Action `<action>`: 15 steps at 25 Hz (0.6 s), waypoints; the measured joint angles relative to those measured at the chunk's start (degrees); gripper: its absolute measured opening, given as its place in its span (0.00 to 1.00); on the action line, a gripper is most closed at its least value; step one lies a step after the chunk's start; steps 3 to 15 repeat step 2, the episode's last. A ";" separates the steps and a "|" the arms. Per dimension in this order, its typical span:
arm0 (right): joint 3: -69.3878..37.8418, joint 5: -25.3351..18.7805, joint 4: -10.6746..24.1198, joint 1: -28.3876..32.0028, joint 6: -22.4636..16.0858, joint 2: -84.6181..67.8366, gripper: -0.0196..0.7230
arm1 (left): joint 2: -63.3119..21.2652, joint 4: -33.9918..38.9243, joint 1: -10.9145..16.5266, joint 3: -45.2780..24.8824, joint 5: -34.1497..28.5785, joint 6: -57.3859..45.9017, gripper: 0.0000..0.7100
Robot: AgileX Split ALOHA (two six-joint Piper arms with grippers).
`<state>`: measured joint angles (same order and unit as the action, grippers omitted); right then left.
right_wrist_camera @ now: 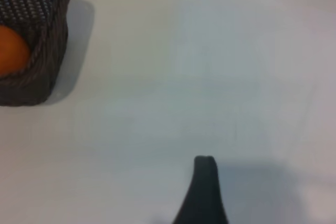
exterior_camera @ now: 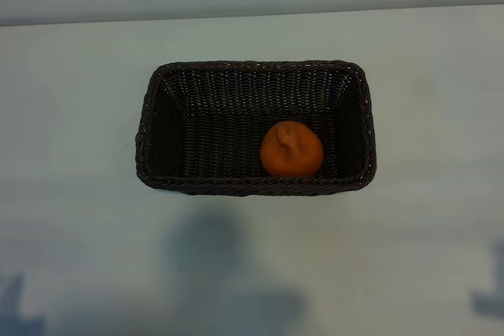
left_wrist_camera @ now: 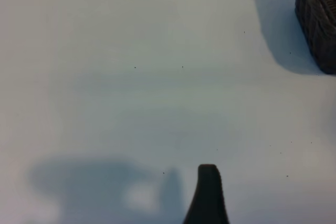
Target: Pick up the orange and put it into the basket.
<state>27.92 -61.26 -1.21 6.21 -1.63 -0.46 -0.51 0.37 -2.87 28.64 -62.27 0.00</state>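
the orange (exterior_camera: 291, 149) lay inside the dark brown wicker basket (exterior_camera: 157, 84), on its floor, right of centre and close to the near long wall in the exterior view, its puckered stem end facing up. the basket stood upright on the pale table (exterior_camera: 71, 218), roughly central. no gripper touched either item.

in the left wrist view, one dark fingertip (left_wrist_camera: 208, 192) of the left gripper showed above bare table, with a corner of the basket (left_wrist_camera: 317, 14) well apart from it. its jaws stood spread, nothing between them.

in the right wrist view, one dark fingertip (right_wrist_camera: 203, 190) of the right gripper hung over bare table; the basket (right_wrist_camera: 37, 72) with the orange (right_wrist_camera: 11, 51) visible inside sat well apart. its jaws also stood spread, holding nothing.
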 joint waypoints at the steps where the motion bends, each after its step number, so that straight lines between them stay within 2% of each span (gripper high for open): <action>1: 0.00 0.00 0.00 0.00 0.00 0.00 0.81 | 0.00 0.00 0.00 0.00 0.00 0.00 0.83; 15: 0.00 0.00 0.00 0.00 0.00 0.00 0.81 | 0.00 0.00 0.00 0.00 0.00 0.00 0.83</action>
